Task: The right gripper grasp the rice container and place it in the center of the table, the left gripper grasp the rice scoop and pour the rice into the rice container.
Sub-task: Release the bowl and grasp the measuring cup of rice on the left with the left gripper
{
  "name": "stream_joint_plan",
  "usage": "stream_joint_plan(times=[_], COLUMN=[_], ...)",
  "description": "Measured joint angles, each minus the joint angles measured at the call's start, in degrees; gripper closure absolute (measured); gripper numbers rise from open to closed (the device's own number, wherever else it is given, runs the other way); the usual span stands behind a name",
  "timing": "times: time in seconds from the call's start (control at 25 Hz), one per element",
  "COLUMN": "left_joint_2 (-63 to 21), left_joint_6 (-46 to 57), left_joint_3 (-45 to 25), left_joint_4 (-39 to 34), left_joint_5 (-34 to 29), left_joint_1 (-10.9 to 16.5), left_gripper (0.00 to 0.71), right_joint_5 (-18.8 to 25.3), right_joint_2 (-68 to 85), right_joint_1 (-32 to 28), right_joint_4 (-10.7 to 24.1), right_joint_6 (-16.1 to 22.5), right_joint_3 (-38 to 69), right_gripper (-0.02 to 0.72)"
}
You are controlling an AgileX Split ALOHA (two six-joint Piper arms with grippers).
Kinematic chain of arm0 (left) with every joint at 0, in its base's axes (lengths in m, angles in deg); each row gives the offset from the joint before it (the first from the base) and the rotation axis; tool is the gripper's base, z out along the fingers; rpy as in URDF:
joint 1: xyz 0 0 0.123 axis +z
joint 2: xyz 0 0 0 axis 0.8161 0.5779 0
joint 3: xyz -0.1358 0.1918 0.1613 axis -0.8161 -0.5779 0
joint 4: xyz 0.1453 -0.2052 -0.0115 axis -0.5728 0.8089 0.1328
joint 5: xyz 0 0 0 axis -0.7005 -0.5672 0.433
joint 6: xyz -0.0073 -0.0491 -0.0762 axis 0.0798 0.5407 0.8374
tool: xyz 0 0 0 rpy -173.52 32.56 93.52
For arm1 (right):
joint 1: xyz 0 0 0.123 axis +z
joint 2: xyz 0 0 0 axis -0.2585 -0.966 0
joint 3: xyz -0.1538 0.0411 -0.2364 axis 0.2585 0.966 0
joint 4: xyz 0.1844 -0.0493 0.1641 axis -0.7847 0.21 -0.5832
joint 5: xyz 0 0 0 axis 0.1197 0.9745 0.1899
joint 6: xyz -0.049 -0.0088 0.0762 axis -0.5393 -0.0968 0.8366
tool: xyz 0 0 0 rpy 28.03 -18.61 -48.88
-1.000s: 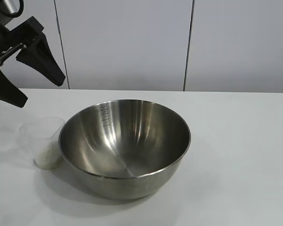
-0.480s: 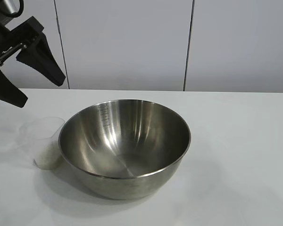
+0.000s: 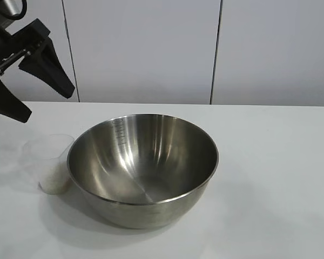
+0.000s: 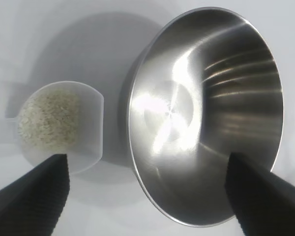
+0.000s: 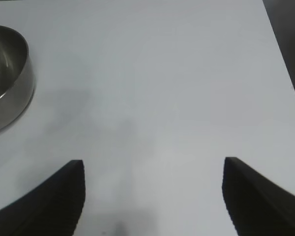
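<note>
The rice container [image 3: 143, 167], a large shiny steel bowl, stands upright in the middle of the white table [image 3: 270, 162], and only bare steel shows inside it. The rice scoop [image 3: 49, 162], a small clear cup, stands against the bowl's left side with white rice [image 4: 49, 123] in it. My left gripper [image 3: 48, 107] hangs open high at the far left, above and behind the scoop. In the left wrist view the scoop [image 4: 59, 125] and bowl [image 4: 206, 123] lie below my wide-apart left gripper [image 4: 146, 162]. My right gripper [image 5: 153, 164] is open over bare table, beside the bowl [image 5: 10, 73] and holding nothing.
A white panelled wall [image 3: 151, 48] rises behind the table. In the right wrist view the table's edge [image 5: 285, 64] runs close by, with dark floor beyond it. Bare tabletop stretches to the right of the bowl.
</note>
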Motion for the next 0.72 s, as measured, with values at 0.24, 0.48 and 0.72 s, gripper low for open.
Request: stream_joint_plan(times=[0.24, 0.48, 0.72], left_joint_2=[0.0, 0.0, 0.0], left_joint_6=[0.0, 0.0, 0.0], left_joint_3=[0.0, 0.0, 0.0], left_joint_4=[0.0, 0.0, 0.0], left_joint_5=[0.0, 0.0, 0.0], left_joint_1=[0.0, 0.0, 0.0], left_gripper=[0.088, 0.088, 0.088], right_joint_5=[-0.6, -0.8, -1.0], right_joint_2=[0.0, 0.0, 0.0], right_joint_1=[0.0, 0.0, 0.0], right_joint_4=[0.0, 0.0, 0.0], right_joint_6=[0.2, 0.2, 0.2], right_joint_3=[0.0, 0.0, 0.0], right_gripper=[0.169, 0.169, 0.169])
